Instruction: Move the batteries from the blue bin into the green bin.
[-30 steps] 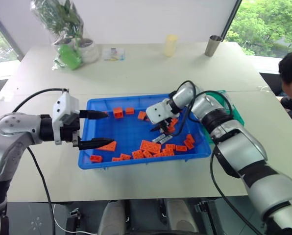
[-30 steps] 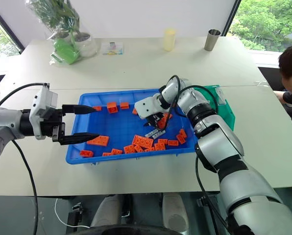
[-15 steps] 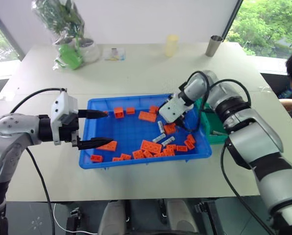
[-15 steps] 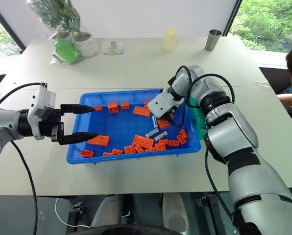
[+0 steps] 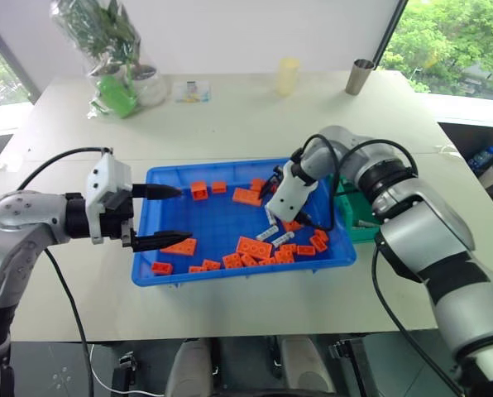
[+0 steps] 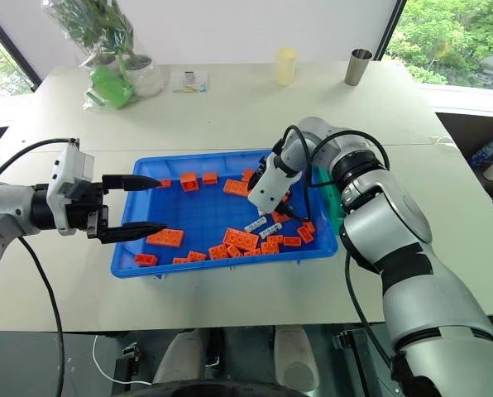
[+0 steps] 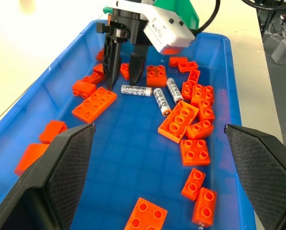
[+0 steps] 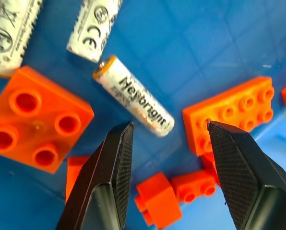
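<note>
Now, across the pale table [image 5: 230,124] sits the blue bin [image 5: 168,277], wide and shallow, scattered with orange toy bricks [image 5: 254,247]. Tucked against its far right side is the green bin [image 5: 364,227], partly hidden by the right arm.

Over the right half of the tray, the right gripper [image 7: 125,64] points steeply down, its two black fingers parted with nothing between them. Away at the tray's left end, the left gripper [image 5: 165,217] hovers level over the rim, jaws wide apart and empty too, well away from the action.

And there are the batteries [image 7: 154,94]: three silver-grey cylinders lying flat on the blue floor among the bricks, close together, directly beneath the right gripper. The one that counts is the nearest battery [image 8: 133,102]. In the right wrist view it lies just ahead of the fingertips [image 8: 119,139], its long axis running slantwise, neither square across the gap nor in line with it.

My read: the right arm is plainly the nearer one, but the wrist probably needs a little more roll so the fingers straddle that battery across its width, and a brick [image 8: 35,124] alongside could get nudged.
</note>
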You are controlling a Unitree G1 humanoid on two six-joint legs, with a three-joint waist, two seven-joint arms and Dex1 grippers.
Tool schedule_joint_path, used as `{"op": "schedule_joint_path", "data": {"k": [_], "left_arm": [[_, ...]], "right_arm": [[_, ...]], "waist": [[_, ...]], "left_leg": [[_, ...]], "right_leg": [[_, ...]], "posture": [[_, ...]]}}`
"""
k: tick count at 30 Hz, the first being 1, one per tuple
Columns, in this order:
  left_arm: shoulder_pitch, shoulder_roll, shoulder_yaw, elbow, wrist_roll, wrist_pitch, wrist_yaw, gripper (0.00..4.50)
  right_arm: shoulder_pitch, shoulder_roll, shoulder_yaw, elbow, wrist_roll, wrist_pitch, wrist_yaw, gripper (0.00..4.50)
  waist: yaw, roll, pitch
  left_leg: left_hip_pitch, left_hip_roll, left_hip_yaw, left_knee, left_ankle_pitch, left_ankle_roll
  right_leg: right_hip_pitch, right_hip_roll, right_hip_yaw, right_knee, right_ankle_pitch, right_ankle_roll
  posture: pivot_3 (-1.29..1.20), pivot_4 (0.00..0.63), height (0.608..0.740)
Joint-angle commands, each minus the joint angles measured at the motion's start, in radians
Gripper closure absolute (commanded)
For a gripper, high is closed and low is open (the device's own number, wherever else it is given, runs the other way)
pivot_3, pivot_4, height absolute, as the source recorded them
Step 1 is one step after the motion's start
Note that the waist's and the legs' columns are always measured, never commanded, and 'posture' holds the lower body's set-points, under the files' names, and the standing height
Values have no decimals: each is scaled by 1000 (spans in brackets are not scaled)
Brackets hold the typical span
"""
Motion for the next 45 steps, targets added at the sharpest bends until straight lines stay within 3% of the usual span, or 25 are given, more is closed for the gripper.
{"op": "schedule_joint_path", "data": {"k": [1,4,7,8,12,15,19,23,26,30,34,36,37,40,45], "left_arm": [[-9,4,27,-20,-9,-10,3,0],[-11,4,27,-19,-8,-11,4,0],[-13,3,25,-18,-7,-12,5,0],[-14,3,25,-18,-7,-12,6,0],[-25,1,18,-7,-4,-14,2,0],[-38,-4,5,7,2,-19,-2,0],[-54,-25,-14,22,6,-21,-1,0],[-50,-44,-24,27,13,-24,0,0],[-35,-53,-24,27,9,-21,-5,0],[-26,-55,-26,38,11,-28,-18,0],[-57,-66,-48,62,20,-37,-27,0],[-95,-79,-72,89,30,-45,-33,0],[-109,-84,-80,97,35,-48,-35,0],[-130,-91,-88,108,43,-48,-41,0],[-118,-85,-78,86,37,-40,-42,0]], "right_arm": [[4,8,9,-1,4,-37,3,2005],[11,15,14,-4,6,-46,9,2807],[15,16,13,-6,6,-48,12,4333],[16,16,13,-7,7,-49,14,4485],[17,-4,-28,-16,63,-19,52,4482],[39,-27,-128,-65,223,104,173,4482],[137,-96,-342,-420,539,648,341,4482],[266,-250,-517,-817,675,1166,293,4482],[395,-406,-686,-1009,736,1451,214,4482],[626,-563,-890,-1188,791,1669,133,4482],[857,-609,-993,-1311,816,1719,85,4482],[918,-568,-984,-1334,819,1735,27,3356],[929,-554,-971,-1333,813,1726,6,3136],[937,-557,-933,-1322,809,1684,-22,1623],[797,-568,-863,-1319,906,1694,48,1623]], "waist": [[2,0,0],[2,0,0],[2,0,0],[2,0,0],[2,0,0],[5,0,0],[7,0,0],[25,0,0],[43,0,0],[56,0,0],[43,0,0],[27,1,0],[32,-1,-1],[32,0,0],[28,0,0]], "left_leg": [[0,0,0,0,0,0],[0,0,0,0,0,0],[0,0,0,0,0,0],[0,0,0,0,0,0],[0,0,0,0,0,0],[0,0,0,0,0,0],[0,0,-1,1,0,0],[0,1,-2,1,0,0],[0,1,-2,1,0,0],[-1,0,-1,1,-1,1],[1,0,1,1,-1,1],[1,0,2,2,-1,2],[1,0,2,2,-1,2],[1,0,1,2,-1,2],[0,0,2,2,-1,2]], "right_leg": [[0,0,0,0,0,0],[0,0,0,0,0,0],[0,0,0,0,0,0],[0,0,0,0,0,0],[1,0,0,0,0,0],[1,0,0,0,0,0],[2,0,0,0,1,2],[2,-1,-1,0,1,1],[2,-1,-1,-1,-1,-1],[2,-3,-1,-4,-1,-3],[2,-2,0,-4,-2,-3],[2,-1,2,-3,-1,-3],[2,0,2,-3,-2,-2],[2,1,2,-3,-2,-2],[1,0,2,-3,-1,-2]], "posture": [[0,150,736],[0,150,736],[0,150,736],[0,150,736],[0,150,736],[0,150,736],[0,150,736],[0,150,736],[0,150,736],[0,150,736],[0,150,736],[0,150,736],[0,150,736],[0,150,736],[0,150,736]]}}
